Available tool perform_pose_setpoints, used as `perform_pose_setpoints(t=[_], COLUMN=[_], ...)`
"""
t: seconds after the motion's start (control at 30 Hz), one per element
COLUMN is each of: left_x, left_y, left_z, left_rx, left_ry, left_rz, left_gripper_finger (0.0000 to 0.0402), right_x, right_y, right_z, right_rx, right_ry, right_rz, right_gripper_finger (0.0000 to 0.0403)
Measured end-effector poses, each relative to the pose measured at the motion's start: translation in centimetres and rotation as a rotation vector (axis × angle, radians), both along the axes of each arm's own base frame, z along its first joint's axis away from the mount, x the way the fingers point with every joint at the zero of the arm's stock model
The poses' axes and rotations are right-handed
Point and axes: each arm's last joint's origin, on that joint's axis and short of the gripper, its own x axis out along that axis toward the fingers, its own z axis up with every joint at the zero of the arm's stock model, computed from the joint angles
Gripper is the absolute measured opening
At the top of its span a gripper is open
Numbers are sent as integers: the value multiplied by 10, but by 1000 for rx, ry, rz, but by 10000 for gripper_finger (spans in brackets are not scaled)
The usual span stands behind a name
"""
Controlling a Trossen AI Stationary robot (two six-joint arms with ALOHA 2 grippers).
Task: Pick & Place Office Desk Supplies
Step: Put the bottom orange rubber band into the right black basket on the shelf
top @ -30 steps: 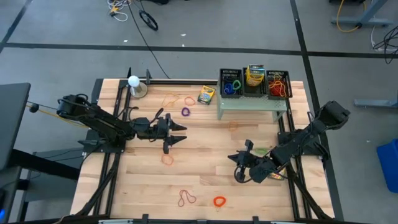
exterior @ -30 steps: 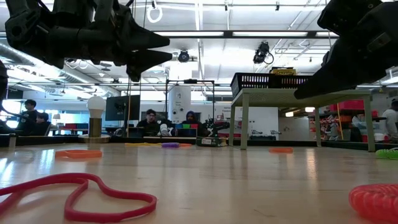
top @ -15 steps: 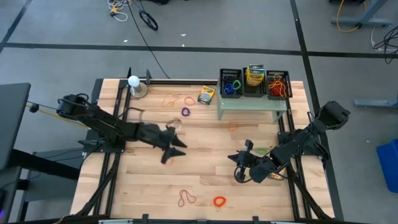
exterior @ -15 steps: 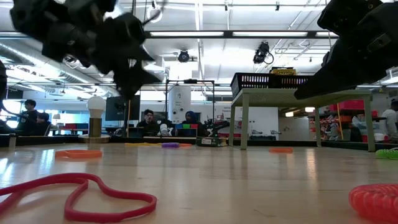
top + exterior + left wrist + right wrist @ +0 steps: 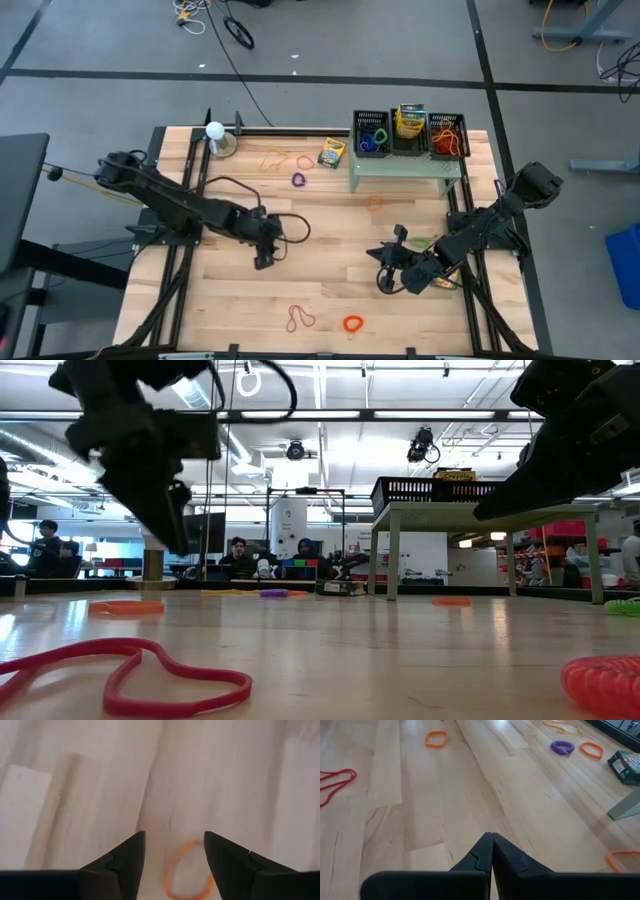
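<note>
My left gripper (image 5: 264,257) stands open at the table's middle left, pointing steeply down. In the left wrist view a thin orange rubber-band loop (image 5: 187,871) lies flat on the wood just past and between the two fingers (image 5: 173,835), apart from them. In the low view this gripper (image 5: 163,520) hangs above the table. My right gripper (image 5: 385,280) waits shut at the near right, above bare wood (image 5: 491,836). Loose supplies lie around: a red band (image 5: 299,319), an orange ring (image 5: 352,324), a purple ring (image 5: 298,180) and a crayon box (image 5: 331,152).
A pale green stand (image 5: 405,168) at the far right carries three black baskets (image 5: 372,132) with supplies in them. A white ball on a round base (image 5: 215,132) stands at the far left. Thin orange bands (image 5: 275,160) lie near the far edge. Bare wood stretches between the arms.
My left gripper has tipped from lying level to pointing steeply down. Its fingertips have swung toward the table's near edge and now stand over the orange band. It has stayed open.
</note>
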Motion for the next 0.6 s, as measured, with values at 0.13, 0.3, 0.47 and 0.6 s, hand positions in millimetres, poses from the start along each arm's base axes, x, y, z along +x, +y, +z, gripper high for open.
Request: perform_pose_setpoints(t=[0.13,0.3,0.47,0.6], left_x=[3,7,8,9], left_y=[-1,-4,-6,-6], left_z=[-21,-42,-47,-45], left_rx=[36,14,22,19], left_ry=[86,176,195,186], left_rz=[-32,-108,-130,-137], left_gripper_finger=[211,209,180,121], right_x=[0,0,0,-1], right_y=[0,0,0,0], right_z=[0,0,0,0], right_rx=[-1,-2,-4,-4], right_ry=[2,3,7,7], right_rz=[0,0,-1,-1], right_gripper_finger=[11,11,11,11])
